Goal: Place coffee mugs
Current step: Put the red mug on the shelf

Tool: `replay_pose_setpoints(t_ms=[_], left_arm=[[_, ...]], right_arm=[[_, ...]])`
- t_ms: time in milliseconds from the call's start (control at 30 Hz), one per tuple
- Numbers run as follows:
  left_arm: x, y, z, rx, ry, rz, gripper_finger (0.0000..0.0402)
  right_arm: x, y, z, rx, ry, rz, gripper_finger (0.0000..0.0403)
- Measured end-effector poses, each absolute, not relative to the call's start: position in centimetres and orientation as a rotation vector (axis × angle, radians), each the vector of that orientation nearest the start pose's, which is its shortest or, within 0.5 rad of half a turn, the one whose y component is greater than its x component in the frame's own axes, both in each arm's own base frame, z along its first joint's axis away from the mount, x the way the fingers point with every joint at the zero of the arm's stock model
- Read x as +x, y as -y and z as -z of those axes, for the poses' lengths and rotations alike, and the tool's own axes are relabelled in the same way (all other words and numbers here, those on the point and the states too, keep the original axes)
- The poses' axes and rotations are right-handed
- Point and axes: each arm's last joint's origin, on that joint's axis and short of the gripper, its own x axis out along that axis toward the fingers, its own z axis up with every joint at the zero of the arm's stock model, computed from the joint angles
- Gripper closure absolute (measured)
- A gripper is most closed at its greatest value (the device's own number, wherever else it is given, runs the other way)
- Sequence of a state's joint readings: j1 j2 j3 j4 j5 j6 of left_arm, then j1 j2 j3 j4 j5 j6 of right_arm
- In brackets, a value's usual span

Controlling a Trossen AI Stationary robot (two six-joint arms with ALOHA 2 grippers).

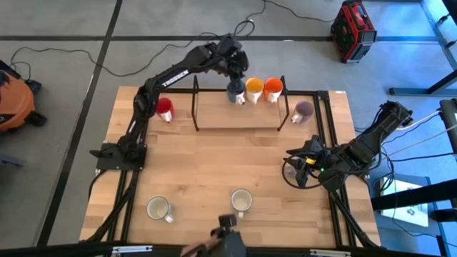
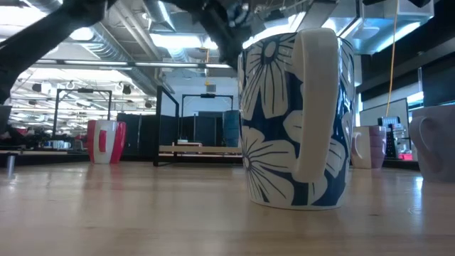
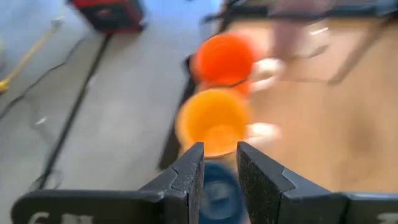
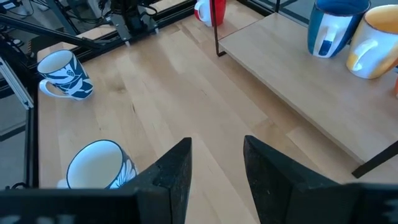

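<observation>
My left gripper [image 1: 235,80] reaches to the far side, right over a blue mug [image 3: 217,194] that stands on the wooden shelf [image 1: 235,114]; its fingers stand a little apart. A yellow-orange mug [image 1: 254,89] and an orange mug [image 1: 273,88] stand beside it on the shelf. A red mug [image 1: 165,109] stands on the table at the far left, and a dull purple mug [image 1: 304,110] at the far right. Two white flowered mugs [image 1: 158,208] [image 1: 241,201] stand near the front edge. My right gripper [image 4: 216,165] is open and empty at the right, next to another pale purple mug [image 1: 290,170]. My left gripper: the blue mug's rim [image 3: 219,180] shows in the gap between the two fingers, which point down at it from above. The fingers hide the rim's sides, and I cannot tell whether they touch it. The mug stands upright on the shelf [image 4: 292,74].
The shelf's black frame posts [image 1: 196,103] rise at its corners. A black rail [image 1: 325,121] runs along the table's right side. A red case [image 1: 353,30] and cables lie on the floor beyond the far edge. Bare tabletop [image 1: 221,160] lies in the middle.
</observation>
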State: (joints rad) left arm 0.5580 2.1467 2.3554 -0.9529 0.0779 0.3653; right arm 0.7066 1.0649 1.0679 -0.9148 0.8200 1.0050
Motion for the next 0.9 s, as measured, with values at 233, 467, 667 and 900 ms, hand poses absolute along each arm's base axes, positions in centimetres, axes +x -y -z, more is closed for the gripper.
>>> replay_pose_setpoints(t_ms=[233,467,667,900], left_arm=[[38.9,-18.0,-40.9,0.077,-0.686,-0.12,0.0312],[38.4,-10.4,-43.3,0.101,-0.689,0.032,0.0312],[37.0,-6.1,-43.4,0.089,-0.713,0.084,0.0312],[34.0,-3.7,-43.3,0.064,-0.651,0.019,0.0312]], right_arm=[[15.4,-11.4,-33.1,0.235,-0.409,0.369,0.0269],[15.8,-10.9,-33.9,0.217,-0.286,0.199,0.0269],[16.9,-9.5,-34.4,0.279,-0.055,-0.069,0.0269],[17.3,-7.8,-37.5,0.219,0.303,-0.242,0.0269]])
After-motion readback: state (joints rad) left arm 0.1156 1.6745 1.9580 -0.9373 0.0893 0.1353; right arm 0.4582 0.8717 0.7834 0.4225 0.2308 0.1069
